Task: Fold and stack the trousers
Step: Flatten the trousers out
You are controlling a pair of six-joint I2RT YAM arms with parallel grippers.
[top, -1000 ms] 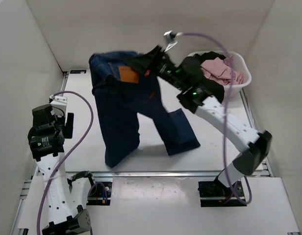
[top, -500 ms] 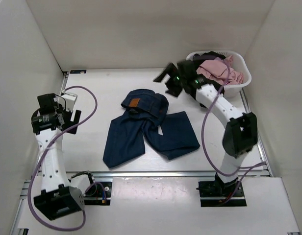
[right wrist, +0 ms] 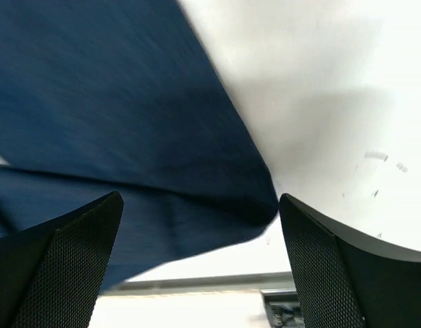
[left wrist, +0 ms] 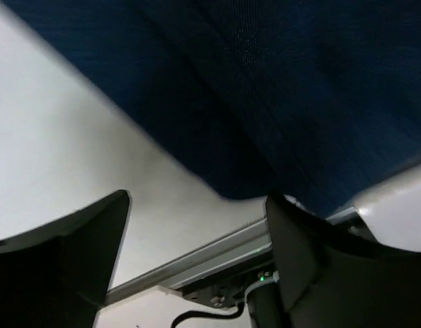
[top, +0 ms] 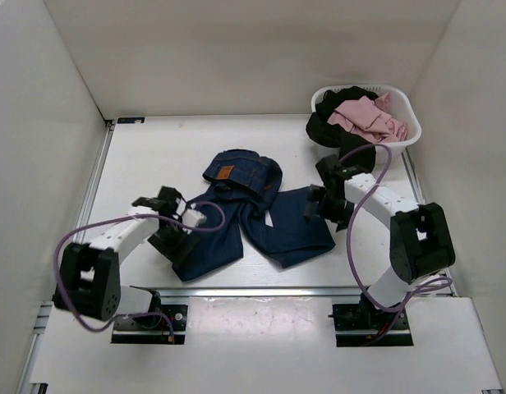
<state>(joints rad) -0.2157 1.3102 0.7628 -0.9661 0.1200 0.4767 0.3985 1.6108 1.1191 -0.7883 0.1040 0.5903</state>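
Note:
The dark navy trousers (top: 236,215) lie crumpled on the white table, with the waistband and its tan patch (top: 227,171) at the far end and the two legs splayed toward the near edge. My left gripper (top: 180,246) hangs low over the left leg's hem. In the left wrist view it (left wrist: 197,256) is open, and the trousers (left wrist: 265,102) end just before its fingertips. My right gripper (top: 316,210) sits at the outer edge of the right leg. The right wrist view shows it (right wrist: 200,263) open too, a corner of the trousers (right wrist: 128,137) reaching between its fingers (right wrist: 53,273).
A white laundry basket (top: 405,141) with pink and black clothes stands at the back right, a black garment (top: 323,130) hanging over its left rim. The table's metal front rail (left wrist: 210,258) runs just ahead of both grippers. White walls close in the left, back and right.
The right gripper let go of the lifted trousers, which dropped into a heap on the table. Both arms swung down to the leg ends, the left from the far left side.

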